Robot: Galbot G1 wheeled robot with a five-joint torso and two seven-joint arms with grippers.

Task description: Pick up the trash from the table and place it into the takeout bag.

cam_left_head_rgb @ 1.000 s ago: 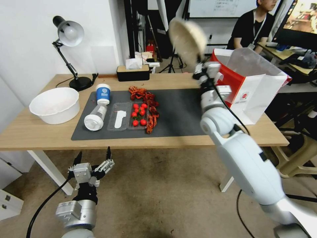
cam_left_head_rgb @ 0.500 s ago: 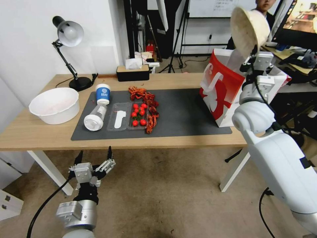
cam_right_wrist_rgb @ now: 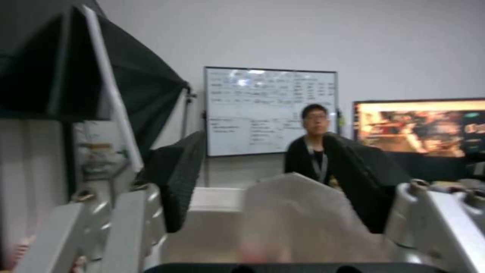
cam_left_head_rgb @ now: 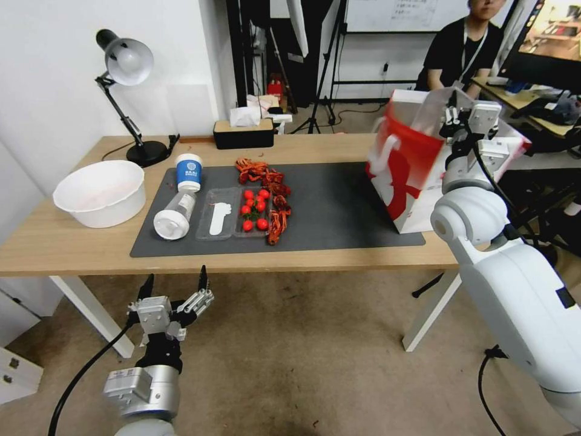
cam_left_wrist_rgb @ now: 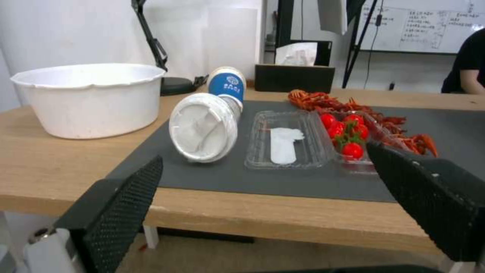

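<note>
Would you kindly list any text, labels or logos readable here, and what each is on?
None can be read.
Paper cup: white emblem and lettering on its blue band, too small.
Takeout bag: white design on its red panel, blurred.
Whiteboard: handwriting, too blurred.

— What's different?
— The beige bowl has left the right gripper point(cam_left_head_rgb: 455, 116), whose fingers now stand apart over the takeout bag point(cam_left_head_rgb: 404, 175) (far right of the table).
— And the bag?
— Shifted, blurred.

Takeout bag point(cam_left_head_rgb: 411, 175) stands on the table's point(cam_left_head_rgb: 72, 248) right end.
</note>
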